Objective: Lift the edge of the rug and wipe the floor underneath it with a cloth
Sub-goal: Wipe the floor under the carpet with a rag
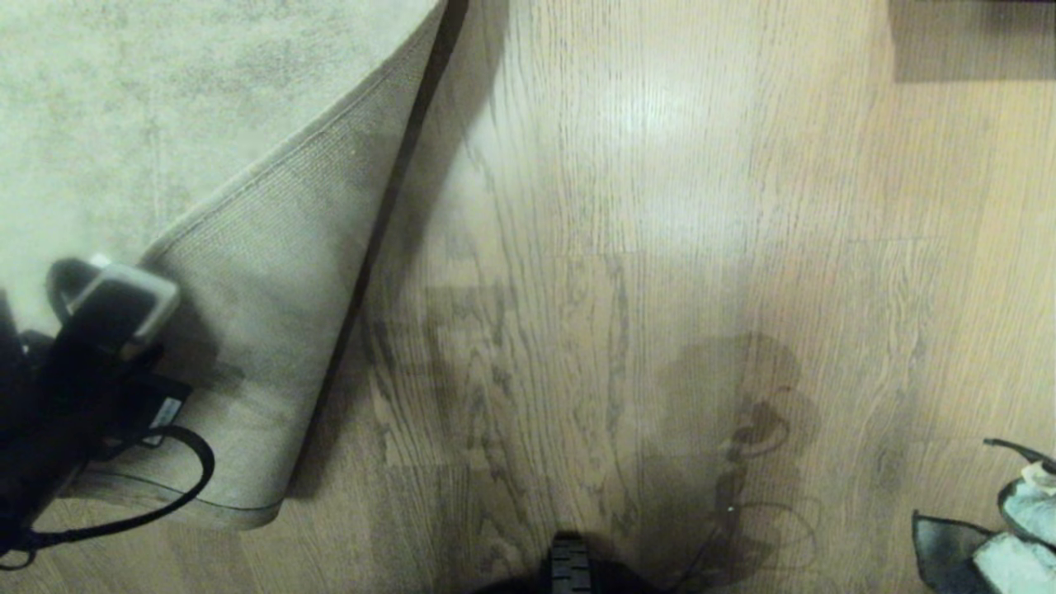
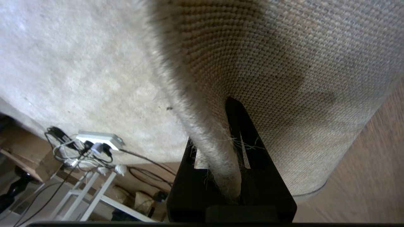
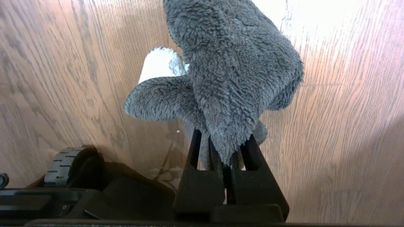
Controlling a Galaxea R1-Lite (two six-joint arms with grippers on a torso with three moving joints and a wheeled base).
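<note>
While rug edge point(image 2: 221, 151) hangs pinched, cloth point(image 3: 227, 78) seemingly dangles.

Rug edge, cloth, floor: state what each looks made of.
Rug edge: short fuzzy pale pile on coarse tan woven backing, fibres fraying at the border. Cloth: fluffy grey microfibre-like terry, looped nap. Floor: wood-grain planks, slight sheen; wood or laminate, unclear.

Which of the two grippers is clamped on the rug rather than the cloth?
The left gripper: its jaws pinch the rug edge, tan backing showing. The right gripper holds the grey cloth.
</note>
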